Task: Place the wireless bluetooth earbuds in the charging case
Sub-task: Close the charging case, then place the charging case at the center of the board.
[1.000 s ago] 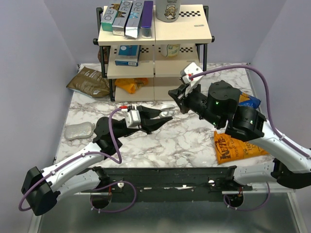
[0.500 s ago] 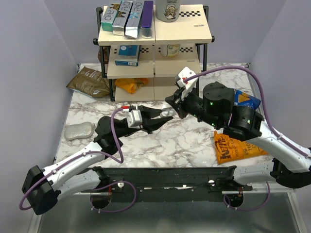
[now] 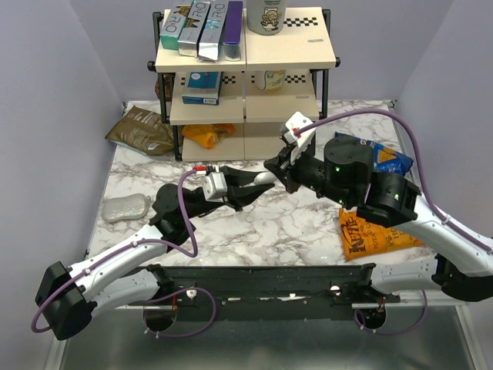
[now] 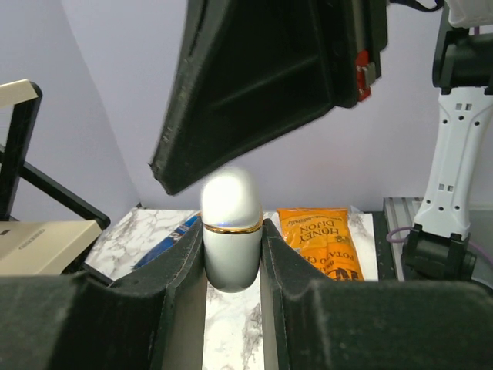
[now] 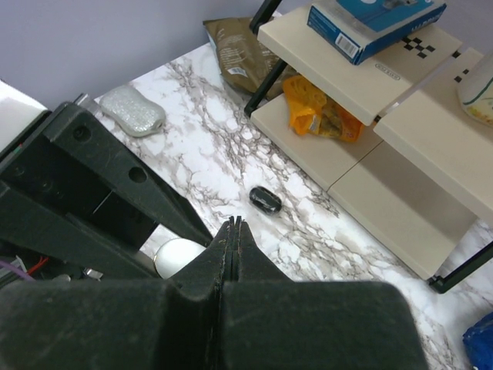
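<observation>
Your left gripper (image 4: 232, 245) clamps the charging case (image 4: 230, 220) nearly level. Your right gripper (image 5: 233, 228), pinched closed and empty, hangs just over it, with one black oval object lying beyond its tips.

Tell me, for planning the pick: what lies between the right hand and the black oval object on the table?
Only bare marble table lies between the right hand and the black oval object, as the right wrist view shows.

The white capsule-shaped plastic charging case (image 4: 229, 247) looks smooth and glossy with a shiny gold metallic band (image 4: 231, 228), the left pincer (image 4: 233, 250) is matt black plastic, and the small black rounded object (image 5: 266, 200) gleams on the polished marble-patterned worktop (image 5: 208, 131).
</observation>
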